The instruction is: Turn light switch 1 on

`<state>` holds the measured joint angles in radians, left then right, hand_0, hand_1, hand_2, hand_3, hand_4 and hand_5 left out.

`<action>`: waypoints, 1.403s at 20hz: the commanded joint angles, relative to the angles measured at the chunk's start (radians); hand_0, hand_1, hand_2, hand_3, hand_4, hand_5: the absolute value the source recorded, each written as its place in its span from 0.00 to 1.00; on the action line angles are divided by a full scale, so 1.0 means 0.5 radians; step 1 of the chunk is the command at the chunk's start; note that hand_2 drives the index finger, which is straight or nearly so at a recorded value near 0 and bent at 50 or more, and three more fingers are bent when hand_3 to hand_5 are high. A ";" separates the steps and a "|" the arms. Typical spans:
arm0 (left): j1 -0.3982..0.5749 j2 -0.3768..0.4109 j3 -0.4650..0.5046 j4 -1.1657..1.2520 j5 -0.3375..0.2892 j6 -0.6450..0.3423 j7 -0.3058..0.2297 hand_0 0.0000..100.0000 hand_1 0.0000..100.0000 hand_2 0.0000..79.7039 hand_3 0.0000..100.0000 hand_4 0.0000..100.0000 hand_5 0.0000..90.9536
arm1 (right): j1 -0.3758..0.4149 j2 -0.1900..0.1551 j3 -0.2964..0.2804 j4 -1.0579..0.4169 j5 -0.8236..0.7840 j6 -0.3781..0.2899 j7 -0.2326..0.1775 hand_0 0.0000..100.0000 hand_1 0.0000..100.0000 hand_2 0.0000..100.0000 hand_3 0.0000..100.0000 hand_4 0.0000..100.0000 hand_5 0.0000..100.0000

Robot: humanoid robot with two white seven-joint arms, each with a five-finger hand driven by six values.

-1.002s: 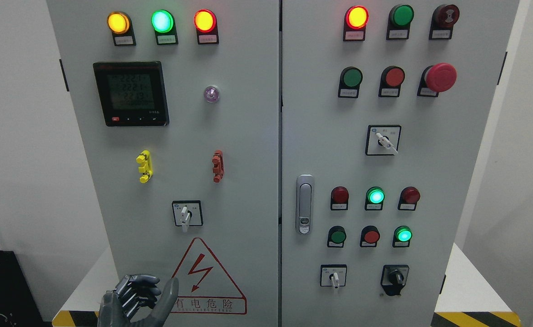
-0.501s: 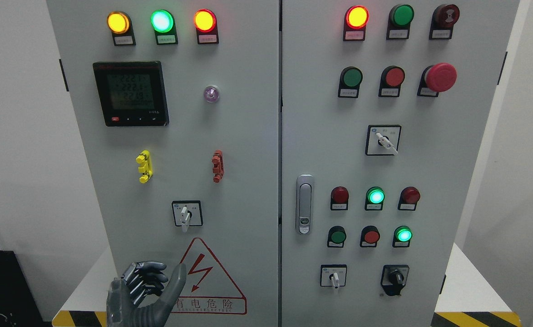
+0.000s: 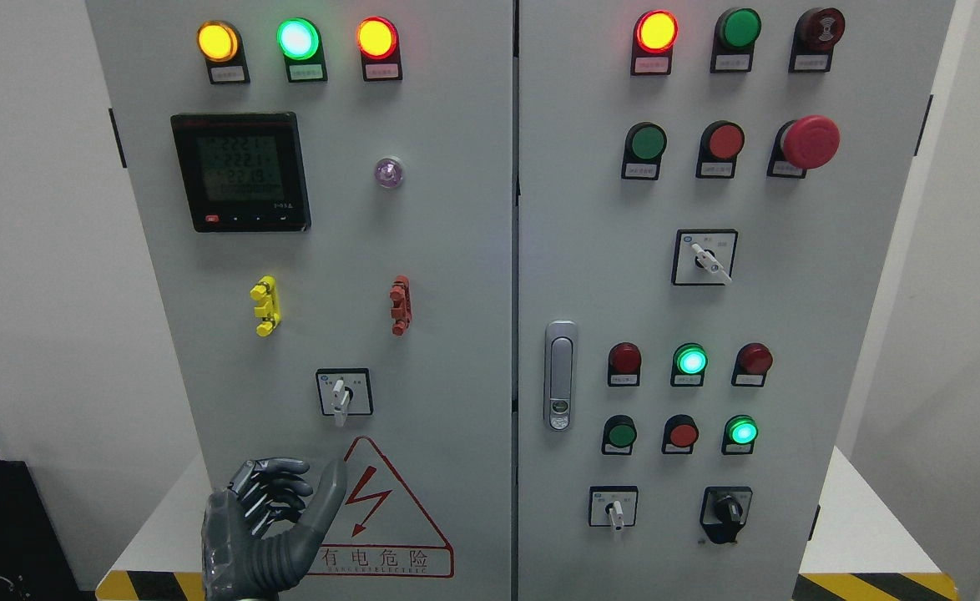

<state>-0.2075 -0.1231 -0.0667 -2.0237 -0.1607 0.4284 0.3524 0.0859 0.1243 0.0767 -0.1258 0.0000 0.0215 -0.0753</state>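
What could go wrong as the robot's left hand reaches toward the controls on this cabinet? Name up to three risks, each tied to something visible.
1. The left hand is low, beside the warning triangle; the white selector switch above it has a small lever, so the curled fingers might slip off.
2. Several similar selector switches exist, like the one at lower right; it might turn the wrong one.
3. The labels are too small to read, so the target is uncertain.

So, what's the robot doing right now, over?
Left hand low by the warning triangle, fingers curled, holding nothing. Right hand not in view. White-handled switch just above, untouched. Nothing between them.
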 commanded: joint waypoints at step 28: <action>-0.211 -0.030 0.054 0.114 -0.025 0.131 -0.002 0.01 0.76 0.66 0.74 0.79 0.73 | 0.000 0.000 0.000 0.000 -0.049 0.000 0.000 0.00 0.00 0.00 0.00 0.00 0.00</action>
<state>-0.3007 -0.1350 -0.0577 -1.9856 -0.1686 0.4932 0.3583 0.0859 0.1243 0.0767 -0.1258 0.0000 0.0216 -0.0753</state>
